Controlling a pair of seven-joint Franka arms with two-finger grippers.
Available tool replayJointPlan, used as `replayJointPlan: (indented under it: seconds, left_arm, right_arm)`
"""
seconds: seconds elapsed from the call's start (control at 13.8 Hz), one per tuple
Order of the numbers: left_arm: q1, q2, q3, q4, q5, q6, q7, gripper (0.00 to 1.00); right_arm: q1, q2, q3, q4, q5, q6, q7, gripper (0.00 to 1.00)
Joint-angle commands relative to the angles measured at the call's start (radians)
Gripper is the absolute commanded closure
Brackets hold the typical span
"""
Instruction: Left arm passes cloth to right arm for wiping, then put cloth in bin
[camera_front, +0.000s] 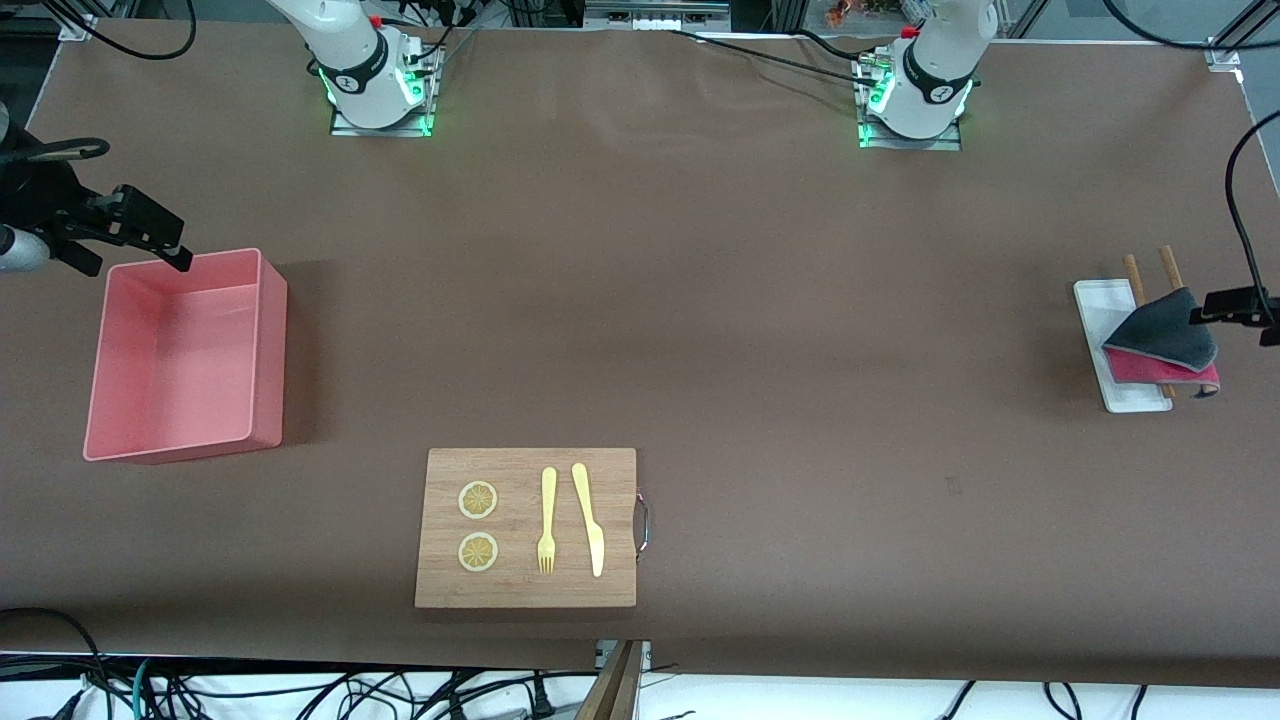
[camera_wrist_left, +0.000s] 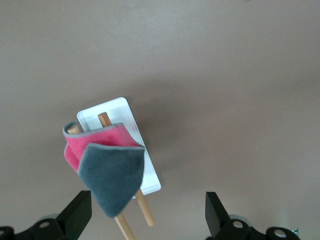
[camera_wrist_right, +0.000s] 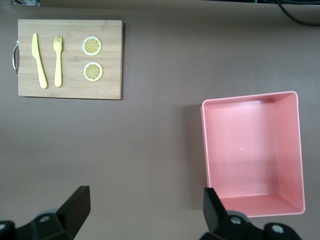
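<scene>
1. At the left arm's end of the desk (camera_front: 700, 330), the cloth (camera_front: 1165, 345) lies folded on a white narrow tray (camera_front: 1105, 320), with its dark grey face on top and its red face showing under it.
2. Two wooden sticks (camera_front: 1150, 270) lie under the cloth, and their ends come out over the tray's edge.
3. The left gripper (camera_wrist_left: 147, 212) hangs in the air over the cloth and the tray; its fingers (camera_wrist_left: 77, 212) stand wide open and hold nothing.
4. The bin (camera_front: 185, 355) stands at the right arm's end of the desk and there is nothing inside it.
5. The right gripper (camera_wrist_right: 145, 210) is in the air over the desk just beside the bin, near one of its short walls; its fingers (camera_wrist_right: 77, 205) are spread wide and carry nothing.
6. A wooden board (camera_front: 527, 527) with a metal handle lies between the two ends of the desk, nearer to the front camera than the bin and the tray.
7. On the board there are two lemon slices (camera_front: 478, 525), a yellow fork (camera_front: 547, 520) and a yellow knife (camera_front: 589, 518), side by side.
8. The cloth and the bin are well apart.
</scene>
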Motion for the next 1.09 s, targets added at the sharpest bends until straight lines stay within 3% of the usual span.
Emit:
replayJointPlan:
  seconds: [0.0, 0.51, 0.73, 0.87, 1.02]
  left_arm:
    - [0.054, 0.1, -0.013, 0.095, -0.004, 0.02, 0.122, 0.0]
    - [0.119, 0.166, -0.013, 0.105, -0.08, 0.062, 0.271, 0.01]
    - [0.147, 0.201, -0.013, 0.106, -0.078, 0.064, 0.365, 0.11]
    - [0.151, 0.209, -0.013, 0.106, -0.072, 0.062, 0.382, 0.24]
    - [0.153, 0.212, -0.013, 0.102, -0.07, 0.062, 0.383, 0.26]
  right_arm:
    - [-0.005, 0.018, -0.002, 0.005, 0.015, -0.009, -0.002, 0.0]
    - [-0.002, 0.015, 0.004, 0.005, 0.013, -0.01, 0.01, 0.0]
    - [-0.002, 0.017, 0.002, 0.005, 0.013, -0.009, -0.002, 0.0]
    - [-0.002, 0.02, 0.002, 0.005, 0.001, -0.006, 0.006, 0.0]
    - [-0.002, 0.018, 0.002, 0.008, 0.004, -0.007, 0.007, 0.0]
